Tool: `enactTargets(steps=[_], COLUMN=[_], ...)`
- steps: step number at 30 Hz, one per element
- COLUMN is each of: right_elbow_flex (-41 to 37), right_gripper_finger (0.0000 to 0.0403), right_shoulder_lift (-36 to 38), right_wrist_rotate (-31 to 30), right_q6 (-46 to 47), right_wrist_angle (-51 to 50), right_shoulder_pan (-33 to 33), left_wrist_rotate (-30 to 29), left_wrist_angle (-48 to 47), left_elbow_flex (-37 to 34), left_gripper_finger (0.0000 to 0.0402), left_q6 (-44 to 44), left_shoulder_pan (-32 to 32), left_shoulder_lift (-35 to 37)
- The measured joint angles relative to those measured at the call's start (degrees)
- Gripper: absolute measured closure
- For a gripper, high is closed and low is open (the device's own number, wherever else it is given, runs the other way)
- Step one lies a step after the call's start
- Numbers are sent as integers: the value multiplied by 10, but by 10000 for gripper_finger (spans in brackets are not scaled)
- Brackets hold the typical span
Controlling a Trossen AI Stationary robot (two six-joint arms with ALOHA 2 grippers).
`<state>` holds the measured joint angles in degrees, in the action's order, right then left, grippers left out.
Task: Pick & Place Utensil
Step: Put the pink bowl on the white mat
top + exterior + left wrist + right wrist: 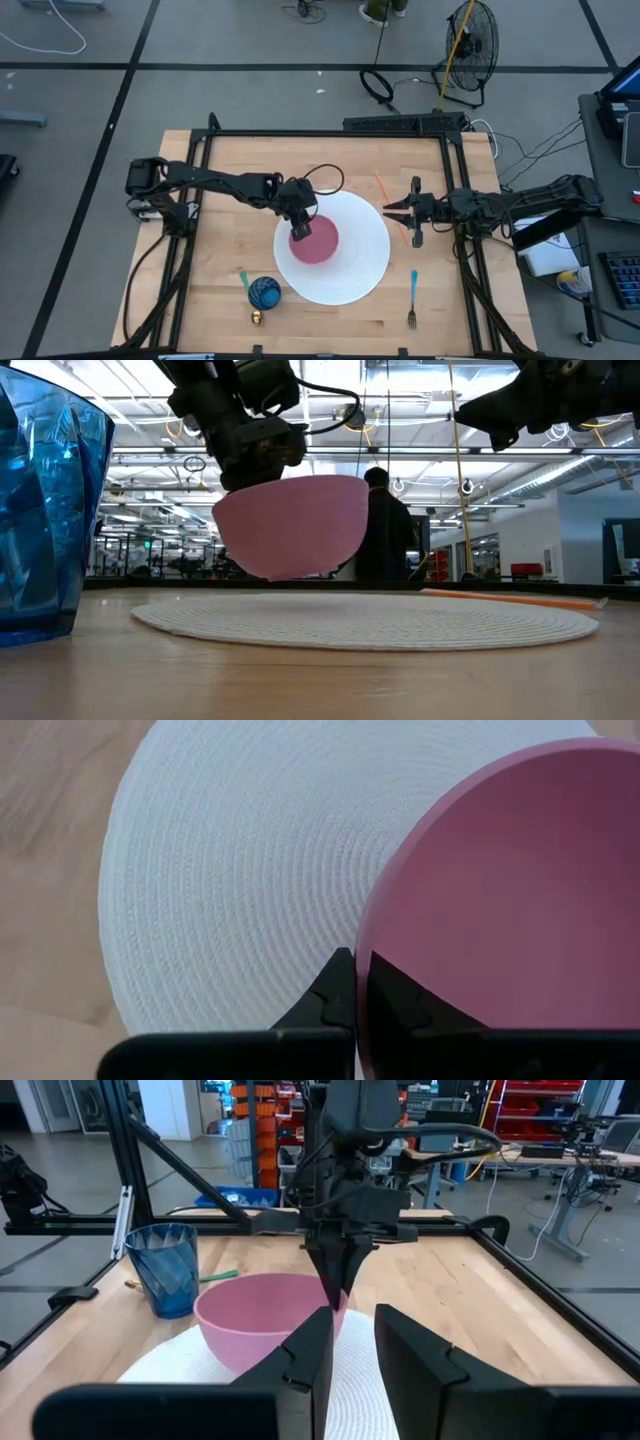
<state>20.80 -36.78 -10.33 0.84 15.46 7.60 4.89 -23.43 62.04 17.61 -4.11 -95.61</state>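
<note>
cup: blue cup (265, 292) on table, front-left, just beside mat
left gripper (299, 226): clamped on rim of pink bowl (314, 240), bowl held clear above white mat (360, 275)
right gripper (392, 210): at mat's right edge, fingers slightly apart, holding nothing
utensil: fork (412, 300) flat on table, front-right, apart from mat

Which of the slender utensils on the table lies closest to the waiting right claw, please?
The thin orange stick, right beside the right claw at the white woven placemat edge; the teal-handled fork lies farther off.
</note>
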Motion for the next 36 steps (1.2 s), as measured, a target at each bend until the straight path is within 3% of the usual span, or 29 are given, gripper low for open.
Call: enactTargets(steps=[13,32,36], right_elbow_flex=[0,0,0], right_gripper_finger=[328,328,328], right_shoulder_lift=[0,0,0], right_wrist_rotate=[0,-1,-1], right_q6=[0,0,0], right_wrist_angle=[-1,2,1], right_shoulder_pan=[0,0,0], left_wrist_rotate=[-25,-4,-3], left_wrist_angle=[-3,-8,-8], left_elbow_flex=[0,0,0], left_gripper_finger=[392,396,377], left_q6=[9,6,8], left_shoulder_pan=[20,18,18], left_shoulder_lift=[0,-19,-19])
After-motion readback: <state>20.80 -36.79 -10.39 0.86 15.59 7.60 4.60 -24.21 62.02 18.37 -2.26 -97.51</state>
